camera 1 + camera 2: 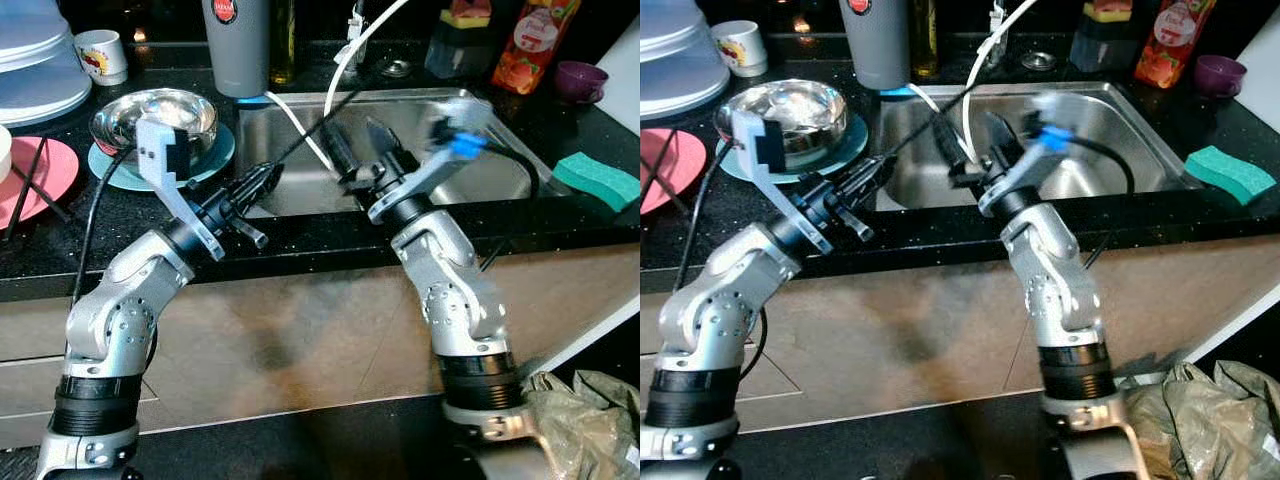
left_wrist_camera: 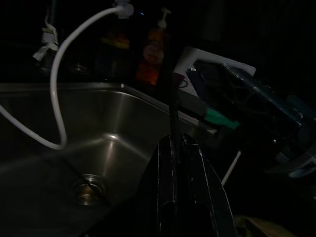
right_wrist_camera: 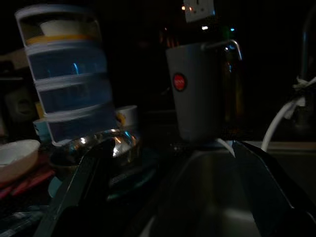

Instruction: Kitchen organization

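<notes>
My left gripper (image 1: pixel 268 178) reaches over the counter's front edge at the left rim of the steel sink (image 1: pixel 480 150). It is shut on a thin black chopstick (image 2: pixel 173 98) that points up and away over the basin. More black chopsticks (image 1: pixel 25 185) lie on a pink plate (image 1: pixel 55 165) at the far left. My right gripper (image 1: pixel 354 138) hangs over the middle of the sink, open and holding nothing; its fingers (image 3: pixel 74 197) stand wide apart in the right wrist view.
A steel bowl (image 1: pixel 155 115) rests on a teal plate (image 1: pixel 218 155) left of the sink. Behind stand a grey jug (image 1: pixel 237 45), a white mug (image 1: pixel 103 55) and stacked containers (image 1: pixel 35 65). A white hose (image 1: pixel 300 120) drops into the basin. A green sponge (image 1: pixel 597 178) lies at the right.
</notes>
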Available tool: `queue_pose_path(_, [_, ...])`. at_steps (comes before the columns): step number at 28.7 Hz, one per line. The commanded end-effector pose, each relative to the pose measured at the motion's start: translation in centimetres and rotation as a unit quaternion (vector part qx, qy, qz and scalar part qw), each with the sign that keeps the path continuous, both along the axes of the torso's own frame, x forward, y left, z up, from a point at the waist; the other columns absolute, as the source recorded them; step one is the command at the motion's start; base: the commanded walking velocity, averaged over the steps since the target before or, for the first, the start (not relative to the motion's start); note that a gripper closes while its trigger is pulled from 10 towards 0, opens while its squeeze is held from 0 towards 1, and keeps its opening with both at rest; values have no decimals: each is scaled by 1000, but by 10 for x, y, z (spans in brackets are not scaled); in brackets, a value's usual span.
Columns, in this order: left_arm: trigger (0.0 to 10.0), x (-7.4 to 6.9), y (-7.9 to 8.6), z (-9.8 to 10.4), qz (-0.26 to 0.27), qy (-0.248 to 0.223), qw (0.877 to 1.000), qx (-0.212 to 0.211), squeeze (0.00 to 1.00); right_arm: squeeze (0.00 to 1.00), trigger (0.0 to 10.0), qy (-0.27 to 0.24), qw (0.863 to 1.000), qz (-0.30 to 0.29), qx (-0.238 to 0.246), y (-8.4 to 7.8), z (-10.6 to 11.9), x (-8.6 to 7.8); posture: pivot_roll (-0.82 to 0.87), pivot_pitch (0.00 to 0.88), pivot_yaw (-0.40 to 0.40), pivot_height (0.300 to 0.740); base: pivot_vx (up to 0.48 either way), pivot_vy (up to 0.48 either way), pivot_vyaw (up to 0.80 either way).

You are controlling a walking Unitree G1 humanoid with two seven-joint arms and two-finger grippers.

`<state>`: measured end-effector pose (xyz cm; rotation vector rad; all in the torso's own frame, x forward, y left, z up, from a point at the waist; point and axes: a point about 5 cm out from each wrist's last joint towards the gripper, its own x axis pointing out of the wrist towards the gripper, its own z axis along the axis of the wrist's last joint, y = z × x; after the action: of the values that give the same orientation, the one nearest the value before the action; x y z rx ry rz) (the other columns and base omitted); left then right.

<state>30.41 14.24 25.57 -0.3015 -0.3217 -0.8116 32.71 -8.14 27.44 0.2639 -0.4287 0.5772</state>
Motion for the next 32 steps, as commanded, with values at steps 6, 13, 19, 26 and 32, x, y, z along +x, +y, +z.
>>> queue_pose_path(6, [0, -8, -6, -1, -31, 2, 1000, -2, 0, 0, 10000, 21, 999, 10, 40, -2, 4, 1, 2, 92, -39, 740, 0, 0, 0])
queue_pose_path(13, [0, -11, -10, -2, -42, 2, 999, -4, 0, 0, 10000, 51, 994, 28, 94, -2, 2, 2, 4, 95, -39, 740, 0, 0, 0])
queue_pose_path(19, [0, -12, -11, 0, -49, -1, 999, -10, 0, 0, 10000, 86, 985, 49, 143, -1, -1, 3, 4, 95, -38, 740, 0, 0, 0])
queue_pose_path(26, [0, -13, -10, 1, -51, 1, 999, -12, 0, 0, 0, 104, 973, 55, 200, -9, 2, 5, 4, 97, -39, 740, 0, 0, 0])
queue_pose_path(32, [0, -13, -10, 0, -54, 4, 998, -12, 0, 0, 0, 106, 972, 53, 205, -11, 2, 7, 4, 96, -39, 740, 0, 0, 0])
